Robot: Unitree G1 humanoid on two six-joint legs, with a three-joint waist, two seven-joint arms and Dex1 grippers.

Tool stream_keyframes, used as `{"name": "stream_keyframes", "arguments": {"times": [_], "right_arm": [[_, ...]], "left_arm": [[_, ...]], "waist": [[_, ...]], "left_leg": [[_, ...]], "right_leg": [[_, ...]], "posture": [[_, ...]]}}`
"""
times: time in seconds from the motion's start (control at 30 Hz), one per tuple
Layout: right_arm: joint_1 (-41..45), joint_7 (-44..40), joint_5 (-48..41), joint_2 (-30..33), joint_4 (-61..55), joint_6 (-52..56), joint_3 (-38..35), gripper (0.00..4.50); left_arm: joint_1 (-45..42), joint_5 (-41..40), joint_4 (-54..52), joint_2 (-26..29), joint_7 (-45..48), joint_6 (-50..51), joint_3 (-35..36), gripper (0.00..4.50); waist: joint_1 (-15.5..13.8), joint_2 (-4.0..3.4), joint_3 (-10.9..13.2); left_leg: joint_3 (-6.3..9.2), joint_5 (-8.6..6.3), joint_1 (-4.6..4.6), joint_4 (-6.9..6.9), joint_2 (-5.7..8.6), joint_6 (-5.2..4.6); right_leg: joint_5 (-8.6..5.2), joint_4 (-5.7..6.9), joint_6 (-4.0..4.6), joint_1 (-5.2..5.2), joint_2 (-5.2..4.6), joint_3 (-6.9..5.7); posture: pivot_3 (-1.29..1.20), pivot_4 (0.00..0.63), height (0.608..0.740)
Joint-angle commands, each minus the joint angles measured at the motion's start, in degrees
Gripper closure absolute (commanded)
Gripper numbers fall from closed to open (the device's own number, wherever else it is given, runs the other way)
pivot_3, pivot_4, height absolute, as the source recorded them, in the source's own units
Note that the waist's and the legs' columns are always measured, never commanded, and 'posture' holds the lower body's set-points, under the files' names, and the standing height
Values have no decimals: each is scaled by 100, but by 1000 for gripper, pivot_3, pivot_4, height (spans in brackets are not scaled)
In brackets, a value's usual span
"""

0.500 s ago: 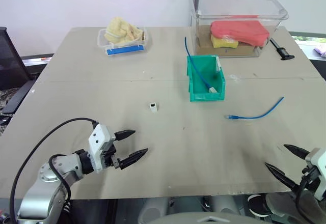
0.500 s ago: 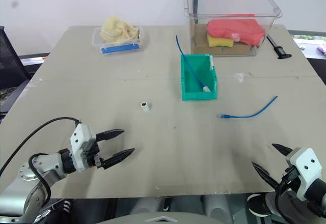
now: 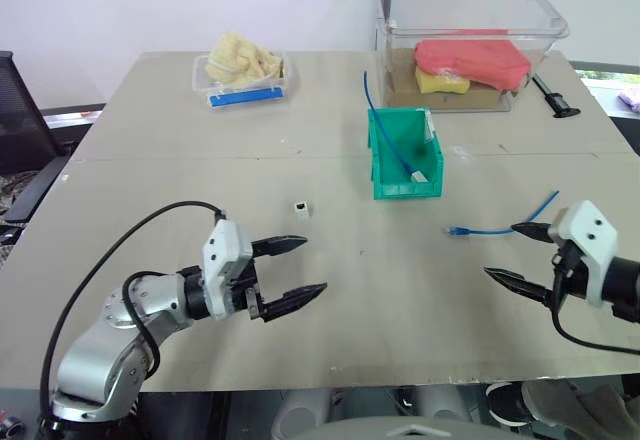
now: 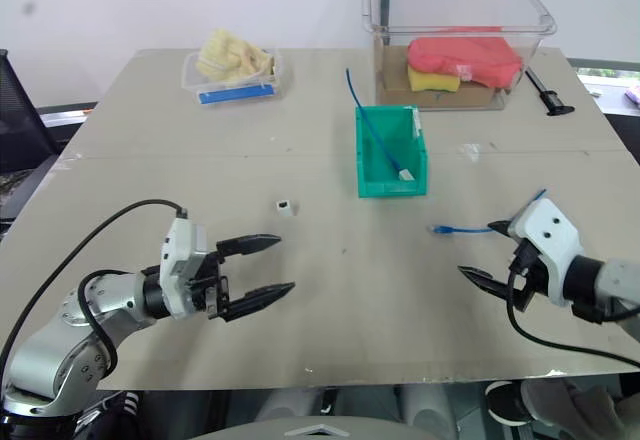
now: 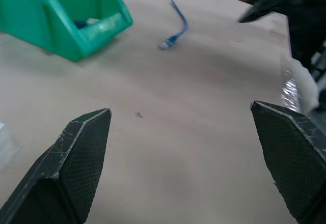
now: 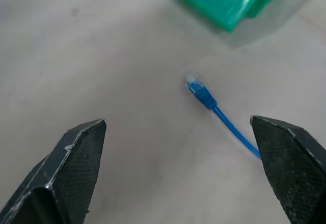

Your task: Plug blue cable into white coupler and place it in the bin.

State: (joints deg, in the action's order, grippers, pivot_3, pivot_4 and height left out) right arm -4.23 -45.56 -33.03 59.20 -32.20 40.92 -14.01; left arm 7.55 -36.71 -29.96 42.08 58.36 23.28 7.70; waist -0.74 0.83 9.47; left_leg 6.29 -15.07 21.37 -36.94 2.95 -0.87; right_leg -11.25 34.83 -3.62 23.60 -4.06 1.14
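My right gripper (image 4: 487,253) hangs with its jaws spread wide and empty, and the blue cable (image 4: 488,221) lies loose on the table (image 4: 330,310) just off its tips, at about twelve o'clock from them, plug end (image 6: 199,92) nearest. It looks thin, light and floppy, so I judge the stiff moulded boot behind the clear plug is the spot to pinch; held further back, the end would droop and wander at the socket. My left gripper (image 3: 298,268) is also parted with nothing between the fingers. The white coupler (image 3: 300,209) sits at twelve o'clock from it, near but apart. It is tiny, hard and probably slippery, so I'd clamp its flat sides, socket kept clear. The bin (image 3: 380,165) stands beyond, at about one o'clock from the coupler, already holding another blue cable with a white piece on its end
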Motion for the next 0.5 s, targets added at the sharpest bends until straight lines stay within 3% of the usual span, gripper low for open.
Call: {"name": "stream_keyframes", "arguments": {"times": [0.03,0.07,0.27,0.37,0.4,0.5], "right_arm": [[1466,-695,589,209,1056,-124,1225,887],[1777,-873,801,209,1337,-239,1539,1295],[3261,-1714,2040,-162,3198,-954,3014,1295],[3510,-2079,2311,-257,3736,-1164,3286,2620],[3553,-2135,2374,-296,3850,-1245,3309,3263],[3569,-2277,2421,-354,3811,-1327,3257,4448]], "left_arm": [[-147,33,-205,89,191,-180,-95,0],[-152,43,-213,91,204,-187,-120,0],[-115,146,-197,58,237,-330,-168,0],[-122,169,-177,28,205,-369,-168,0],[-121,185,-163,19,199,-394,-171,0],[-110,209,-137,-14,164,-437,-181,0]], "waist": [[21,-5,5],[17,-3,6],[1,0,8],[-1,-1,9],[4,-1,9],[9,0,8]], "left_leg": [[-3,0,4,-8,0,0],[-5,0,8,-16,0,-1],[1,0,32,-19,-1,-1],[0,4,43,-21,0,7],[-2,6,44,-21,0,11],[-8,2,42,-21,0,6]], "right_leg": [[1,-1,-1,0,0,-1],[3,0,0,1,0,1],[8,1,-1,20,0,-12],[21,0,-15,29,-3,-13],[21,-2,-15,30,-4,-13],[21,-3,-16,29,-5,-8]], "posture": [[0,150,740],[0,150,740],[0,150,740],[0,150,740],[0,150,740],[0,150,740]]}}
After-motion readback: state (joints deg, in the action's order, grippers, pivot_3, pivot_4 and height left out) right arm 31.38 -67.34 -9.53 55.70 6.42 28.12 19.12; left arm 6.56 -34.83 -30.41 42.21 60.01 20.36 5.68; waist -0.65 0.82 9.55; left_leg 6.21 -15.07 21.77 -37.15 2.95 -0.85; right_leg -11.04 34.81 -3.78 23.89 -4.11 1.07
